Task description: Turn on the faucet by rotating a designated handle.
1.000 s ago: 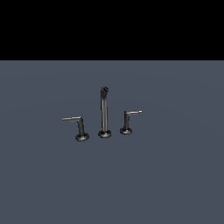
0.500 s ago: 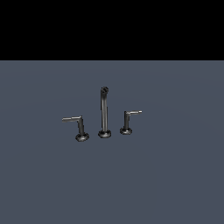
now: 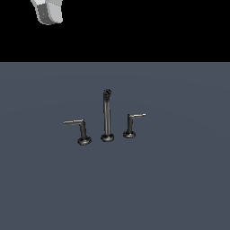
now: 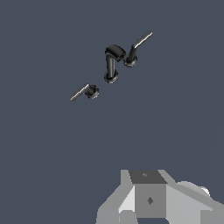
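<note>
**Mia:** Grey floor (image 3: 179, 188) all around, and black behind it. Did something just change?

**Ben:** Yes! A white bit of the robot arm (image 3: 48, 11) has just popped in at the top of the exterior view, on its left. A moment ago it was not there at all.

**Mia:** So what does that mean?

**Ben:** I think the arm is only starting its trip. It is high up and well apart from the faucet (image 3: 107, 117). Nothing has been turned yet.

**Mia:** Is the gripper (image 4: 151, 199) open?

**Ben:** I cannot tell. The wrist view shows only one of its grey fingers. It holds nothing that I can see.

**Mia:** Where is the handle (image 3: 81, 130)?

**Ben:** On the exterior view's left, closest of the three pieces. It is dark and shiny. It has a short post on a round base, and its thin lever sticks out flat, away from the spout (image 3: 107, 114).

**Mia:** And after that?

**Ben:** The spout stands tall and straight in the middle. The smaller handle (image 3: 130, 126) sits just beyond it, on the exterior view's right, with its lever pointing the other way.
</note>
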Robot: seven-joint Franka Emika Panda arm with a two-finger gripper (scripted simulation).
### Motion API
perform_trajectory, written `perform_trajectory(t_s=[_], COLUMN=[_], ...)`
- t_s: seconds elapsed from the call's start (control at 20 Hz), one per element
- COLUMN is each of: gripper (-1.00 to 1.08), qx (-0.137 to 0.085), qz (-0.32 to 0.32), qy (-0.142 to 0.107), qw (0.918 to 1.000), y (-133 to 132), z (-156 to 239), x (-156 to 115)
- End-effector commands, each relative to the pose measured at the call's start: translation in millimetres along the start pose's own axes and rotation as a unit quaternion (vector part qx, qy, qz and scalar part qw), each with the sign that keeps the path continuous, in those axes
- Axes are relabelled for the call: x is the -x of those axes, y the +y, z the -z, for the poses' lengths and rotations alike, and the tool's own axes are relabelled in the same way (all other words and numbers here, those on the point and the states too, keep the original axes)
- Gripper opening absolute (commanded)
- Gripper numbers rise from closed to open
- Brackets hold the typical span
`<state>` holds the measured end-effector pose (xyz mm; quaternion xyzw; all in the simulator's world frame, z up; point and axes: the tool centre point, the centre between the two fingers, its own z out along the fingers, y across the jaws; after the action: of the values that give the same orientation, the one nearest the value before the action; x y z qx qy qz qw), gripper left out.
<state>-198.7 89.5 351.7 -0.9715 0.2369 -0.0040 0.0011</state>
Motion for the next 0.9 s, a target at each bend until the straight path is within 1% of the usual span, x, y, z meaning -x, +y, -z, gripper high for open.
perform_trajectory(t_s=[0.0,0.4,0.85], gripper=[-1.0,-1.0,-1.0], qx=[0.0,-0.001,-0.002], qz=[-0.026,-0.105,-0.185], qy=[0.0,-0.002,-0.003], qw=[0.9997,0.9944,0.9828], y=[-11,-46,-78], z=[-15,-61,-107], x=[-2,-15,-33])
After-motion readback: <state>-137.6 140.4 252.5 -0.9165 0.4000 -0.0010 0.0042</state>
